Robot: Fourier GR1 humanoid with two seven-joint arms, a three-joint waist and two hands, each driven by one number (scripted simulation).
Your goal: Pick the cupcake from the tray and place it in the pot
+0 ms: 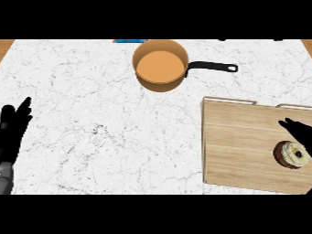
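A cupcake with pale frosting and a dark base lies on the wooden tray at the right. My right hand hovers over the tray just right of the cupcake, fingers straight and pointing up-left, partly covering the cupcake's right side. An orange pot with a black handle stands at the counter's far middle. My left hand rests open at the left edge, fingers up.
The white marble counter spreads between the pot and the tray. A small blue object peeks at the far edge, left of the pot. Wooden strips border the counter's far corners.
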